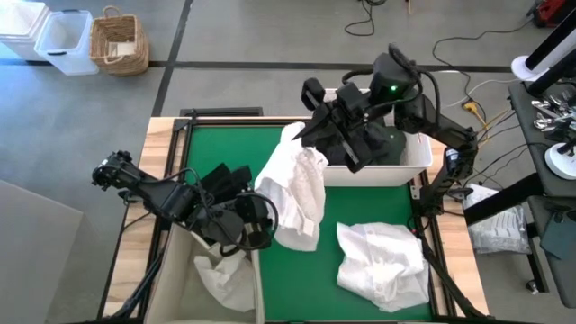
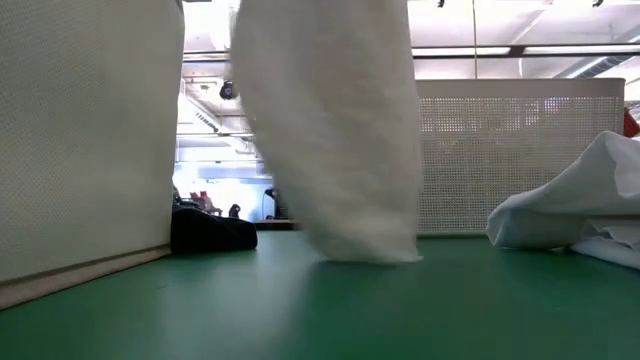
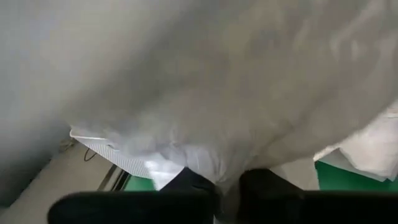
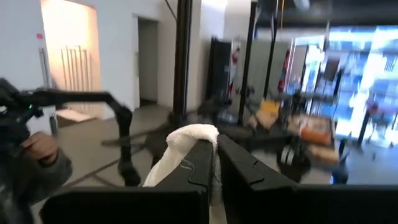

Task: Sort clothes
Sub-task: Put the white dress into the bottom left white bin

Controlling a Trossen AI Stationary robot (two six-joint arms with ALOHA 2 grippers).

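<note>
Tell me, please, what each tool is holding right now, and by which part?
The right tool pinches the hanging white fabric garment by its top edge. The left tool is shut on its lower part.

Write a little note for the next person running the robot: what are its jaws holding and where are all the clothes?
Right gripper: shut on the hanging white garment, lifted beside the white basket.
Left gripper: shut on the same garment, lower down, by the beige bin.
Done: one white cloth is in the bin; dark clothes are in the basket.
Left: bin the held garment, then the white pile on the mat.
</note>
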